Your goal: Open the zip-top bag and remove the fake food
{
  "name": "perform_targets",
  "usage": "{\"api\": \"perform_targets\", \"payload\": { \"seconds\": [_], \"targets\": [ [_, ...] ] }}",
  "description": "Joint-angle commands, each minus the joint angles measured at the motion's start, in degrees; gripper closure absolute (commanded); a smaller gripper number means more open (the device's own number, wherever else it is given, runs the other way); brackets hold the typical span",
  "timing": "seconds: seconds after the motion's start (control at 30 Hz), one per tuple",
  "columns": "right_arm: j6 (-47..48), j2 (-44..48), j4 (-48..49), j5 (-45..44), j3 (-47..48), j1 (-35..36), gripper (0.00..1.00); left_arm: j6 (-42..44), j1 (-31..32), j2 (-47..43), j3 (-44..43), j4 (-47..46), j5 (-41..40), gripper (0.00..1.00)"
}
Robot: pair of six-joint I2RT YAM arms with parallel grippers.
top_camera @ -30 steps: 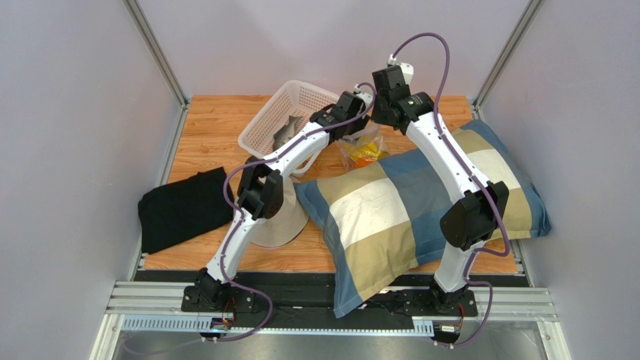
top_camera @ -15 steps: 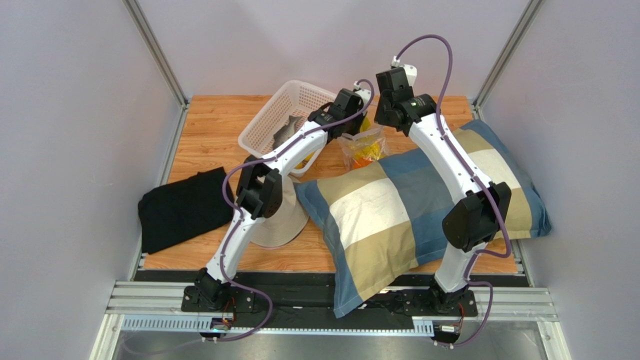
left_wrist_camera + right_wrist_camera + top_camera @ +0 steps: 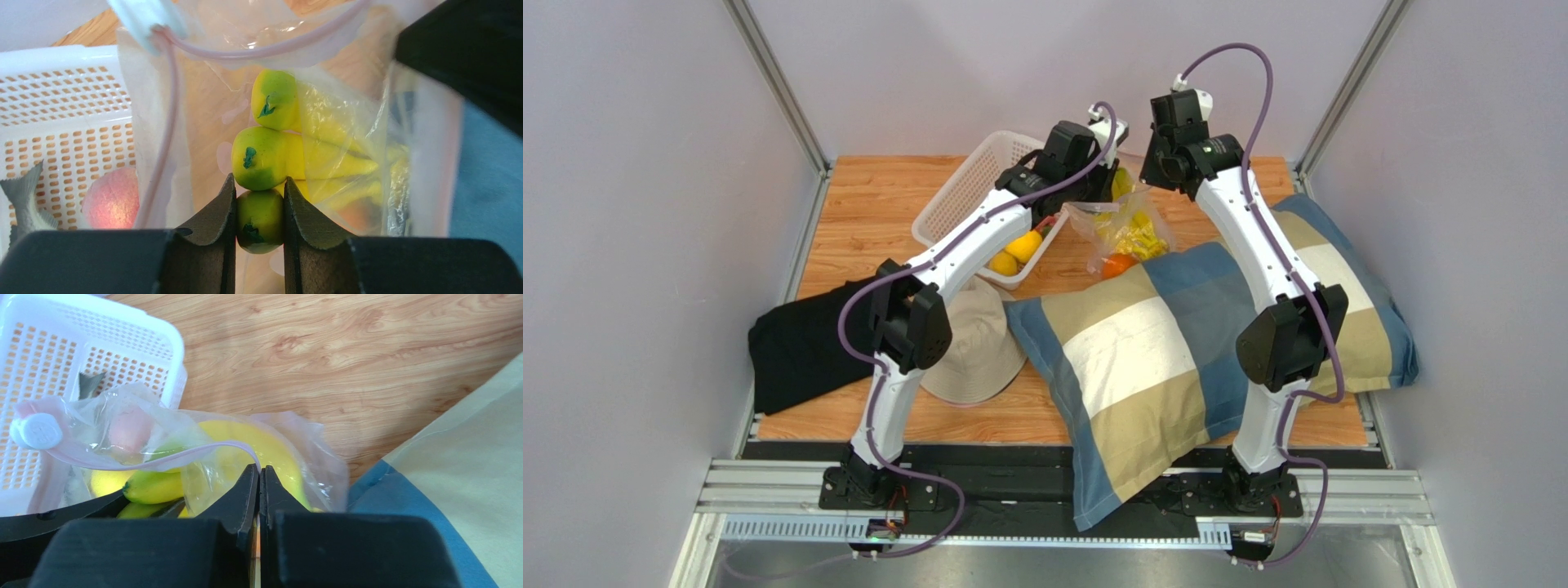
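The clear zip-top bag hangs open between my two grippers, over the far edge of the pillow. My left gripper is inside the bag's mouth, shut on one green-tipped finger of the yellow banana bunch. My right gripper is shut on the bag's pink zip strip; the white slider is at its left end. An orange lies low in the bag. Yellow round fruits, a pink fruit and a grey fish lie in the basket.
The white mesh basket stands tilted at the back, left of the bag. A checked pillow covers the right half of the table. A beige hat and a black cloth lie at the left.
My left gripper has risen and lifted the bag higher. The left arm has moved up and back, which uncovers the yellow fruits in the basket.
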State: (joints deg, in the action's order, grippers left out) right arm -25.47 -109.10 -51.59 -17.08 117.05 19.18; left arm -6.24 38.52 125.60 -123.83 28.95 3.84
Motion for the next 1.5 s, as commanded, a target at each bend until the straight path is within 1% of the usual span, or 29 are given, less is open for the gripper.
{"api": "perform_targets", "payload": {
  "seconds": [0.0, 0.2, 0.3, 0.33, 0.43, 0.53, 0.57, 0.63, 0.67, 0.8, 0.83, 0.87, 0.9, 0.97, 1.07, 1.13, 1.2, 1.27, 1.33, 1.4, 1.47],
  "targets": [
    [-0.19, 1.96, 3.07, 3.63, 0.99, -0.11, 1.00, -1.05, 1.03, -1.24, -3.96, -0.39, 6.37, 1.00],
    [-2.29, 3.28, 4.39, 5.39, 1.94, -0.11, 1.00, 1.32, 0.94, 2.28, -8.35, 0.75, 4.17, 1.00],
    [-3.53, 0.57, 2.91, 5.39, 4.75, -0.11, 1.00, 1.85, 1.11, 2.72, -9.15, 1.11, 2.67, 1.00],
    [-4.14, -0.32, 2.21, 4.96, 7.46, -0.11, 1.00, 2.11, 1.20, 2.55, -9.15, 1.28, 2.49, 1.00],
    [-5.81, -3.31, 0.79, 4.43, 11.08, -0.02, 1.00, 5.53, 2.96, 1.49, -9.15, 1.46, -1.19, 1.00],
    [-2.41, -6.46, 0.36, 3.02, 14.24, 0.95, 1.00, 5.19, 3.49, 1.05, -10.90, 3.04, -3.75, 1.00],
    [-1.17, -7.00, -0.52, 2.93, 16.34, 1.30, 1.00, 4.49, 3.49, 0.79, -11.17, 3.48, -6.88, 1.00],
    [1.38, -6.66, 0.00, 2.93, 16.10, 2.52, 1.00, 3.78, 3.49, 0.52, -11.69, 4.10, -9.01, 1.00],
    [3.22, -6.13, 0.87, 2.50, 14.53, 2.96, 1.00, 3.34, 3.58, 0.35, -11.87, 4.10, -10.76, 1.00],
    [3.94, -4.46, 0.88, -1.02, 9.44, 3.58, 1.00, 0.97, 3.58, 0.61, -14.77, 5.24, -17.18, 1.00],
    [3.85, -3.93, 1.05, -0.94, 8.38, 3.41, 1.00, -0.08, 3.40, 0.52, -15.38, 4.98, -18.33, 1.00],
    [3.68, -2.54, 2.10, -0.33, 6.97, 3.50, 1.00, -2.96, 3.23, 0.61, -16.08, 5.06, -20.08, 1.00],
    [2.98, -1.48, 2.98, 0.46, 3.83, 3.50, 1.00, -4.99, 3.05, 0.78, -16.79, 5.15, -20.18, 1.00],
    [1.75, 0.37, 5.35, 0.82, 0.56, 3.41, 1.00, -9.03, 2.00, 0.79, -17.32, 4.45, -19.22, 1.00],
    [2.97, 2.22, 5.71, -0.31, -1.74, 3.32, 1.00, -9.67, 1.64, 1.31, -18.81, 4.80, -19.74, 1.00],
    [4.73, 2.57, 5.54, -2.77, -2.62, 2.80, 1.00, -10.37, 1.56, -0.08, -17.86, 6.03, -20.10, 1.00],
    [4.12, 2.49, 5.27, -3.40, -2.62, 1.39, 1.00, -10.20, 1.56, -1.93, -15.23, 4.55, -17.38, 1.00],
    [3.77, 2.23, 5.27, -3.22, -2.36, -0.01, 1.00, -10.02, 1.47, -5.35, -10.13, 1.66, -14.66, 1.00],
    [4.11, 1.26, 5.27, -3.57, -1.40, -0.72, 1.00, -9.58, 1.21, -7.64, -7.84, 0.67, -13.33, 1.00],
    [4.55, 0.38, 5.19, -3.75, -0.69, -1.60, 1.00, -8.71, 0.50, -7.92, -10.10, 2.15, -11.49, 1.00],
    [4.64, -0.32, 5.28, -3.92, -0.69, -2.56, 1.00, -6.69, 0.06, -7.92, -11.78, 4.26, -13.84, 1.00]
  ]
}}
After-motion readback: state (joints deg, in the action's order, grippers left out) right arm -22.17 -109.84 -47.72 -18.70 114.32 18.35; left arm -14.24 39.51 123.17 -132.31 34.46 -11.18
